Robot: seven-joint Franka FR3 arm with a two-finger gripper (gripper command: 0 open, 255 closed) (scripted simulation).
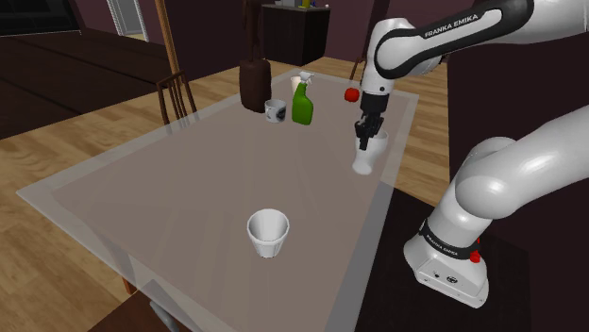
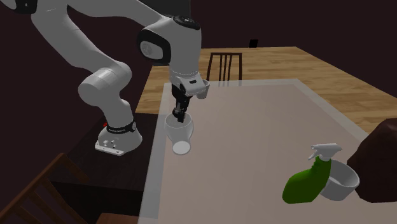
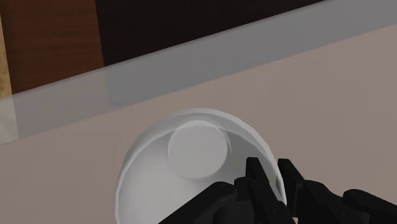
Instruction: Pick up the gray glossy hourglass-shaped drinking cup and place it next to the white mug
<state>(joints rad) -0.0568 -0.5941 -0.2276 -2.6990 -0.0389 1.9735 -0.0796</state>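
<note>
The pale grey glossy hourglass cup (image 1: 368, 160) (image 2: 181, 135) (image 3: 191, 153) is upright at the table edge nearest the robot's stand. My black gripper (image 1: 362, 143) (image 2: 180, 118) (image 3: 272, 181) comes down from above, shut on the cup's rim with one finger inside the wall and one outside. I cannot tell whether the cup's base touches the table. A white handleless cup (image 1: 268, 233) stands near the front of the table in the shoulder view. A small whitish mug (image 1: 276, 111) (image 2: 340, 180) sits at the far end beside a green spray bottle (image 1: 302, 104) (image 2: 308, 181).
A dark brown jug (image 1: 253, 85) (image 2: 382, 153) stands behind the mug and bottle. The translucent table (image 1: 170, 179) (image 2: 267, 127) has wooden chairs (image 1: 177, 94) (image 2: 224, 65) at its sides. The arm's base (image 1: 448, 264) stands just past the table edge by the cup.
</note>
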